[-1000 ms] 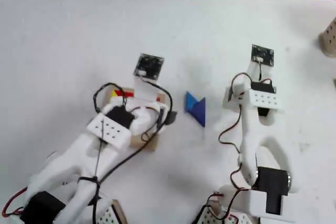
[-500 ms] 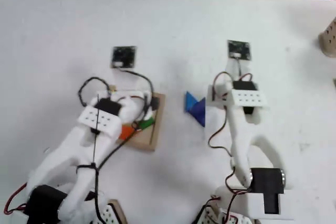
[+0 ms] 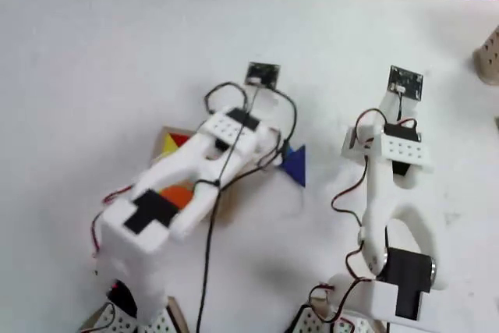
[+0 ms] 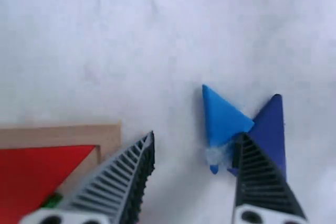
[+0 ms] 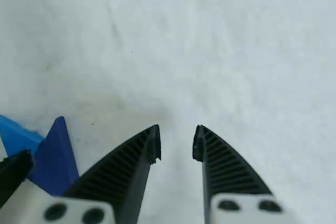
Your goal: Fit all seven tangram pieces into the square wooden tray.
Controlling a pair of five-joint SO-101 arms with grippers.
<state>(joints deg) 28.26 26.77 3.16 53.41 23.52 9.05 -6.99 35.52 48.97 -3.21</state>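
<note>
Two blue triangles lie touching on the white table: a light blue triangle (image 4: pixel 223 121) and a dark blue triangle (image 4: pixel 270 129), seen in the high view as one blue cluster (image 3: pixel 295 163). My left gripper (image 4: pixel 194 139) is open just over them, one finger (image 4: pixel 257 177) covering their near corner and the other finger (image 4: pixel 131 174) beside the tray. The square wooden tray (image 4: pixel 107 132) holds a red piece (image 4: pixel 42 166); yellow, red and orange pieces (image 3: pixel 173 144) show beside the left arm. To the right of the blue pieces, my right gripper (image 5: pixel 176 142) is open a little over bare table.
The left arm (image 3: pixel 210 154) lies across most of the tray. The right arm (image 3: pixel 390 154) stands upright at the right. The dark blue triangle (image 5: pixel 52 156) and a left finger (image 5: pixel 10 174) show in the right wrist view. A perforated wooden object (image 3: pixel 490 56) stands at the far right edge.
The left arm has swung right, from over the tray to the blue triangles. The right arm drew toward the blue pieces, then moved back to the right.
</note>
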